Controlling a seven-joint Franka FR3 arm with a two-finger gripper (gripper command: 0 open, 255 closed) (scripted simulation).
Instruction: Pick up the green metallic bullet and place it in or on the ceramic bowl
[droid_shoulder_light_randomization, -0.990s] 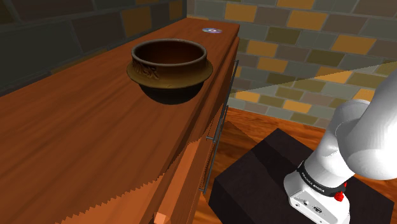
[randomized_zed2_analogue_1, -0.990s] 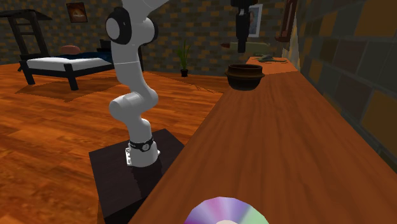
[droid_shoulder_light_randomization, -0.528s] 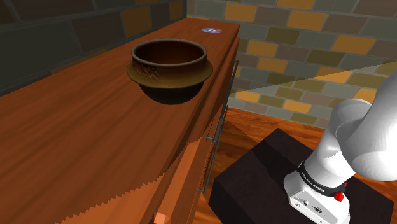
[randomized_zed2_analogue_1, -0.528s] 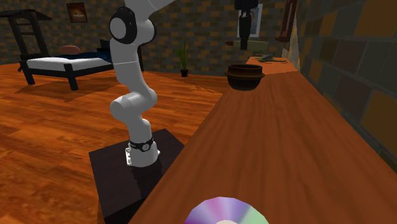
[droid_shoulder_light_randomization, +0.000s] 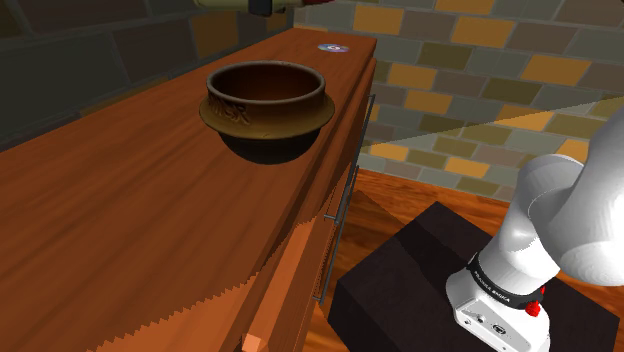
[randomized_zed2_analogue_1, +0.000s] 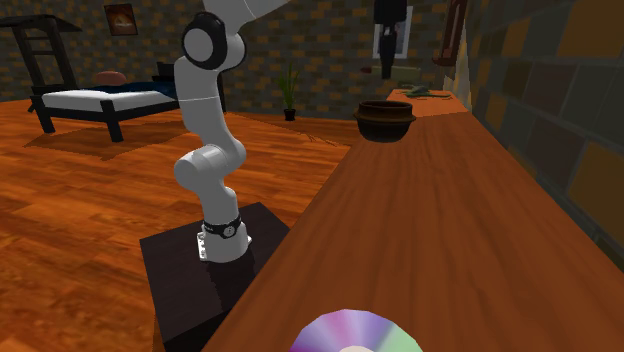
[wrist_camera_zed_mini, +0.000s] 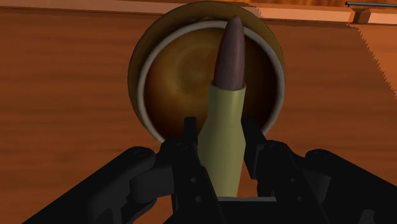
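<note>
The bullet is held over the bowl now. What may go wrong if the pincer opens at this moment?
1. The pincer grips the bullet near its middle, so both ends overhang; on release it may tilt and strike the rim of the bowl.
2. The pincer hangs well above the bowl, which stands near the table edge; a bounce could carry the bullet off.

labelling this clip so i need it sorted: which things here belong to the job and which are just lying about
In the job:
black two-finger gripper, shut on the olive-green, brown-tipped bullet
dark brown round bowl, beneath the bullet

Lying about:
rainbow-sheen disc on the wooden counter
bed
potted plant
</note>
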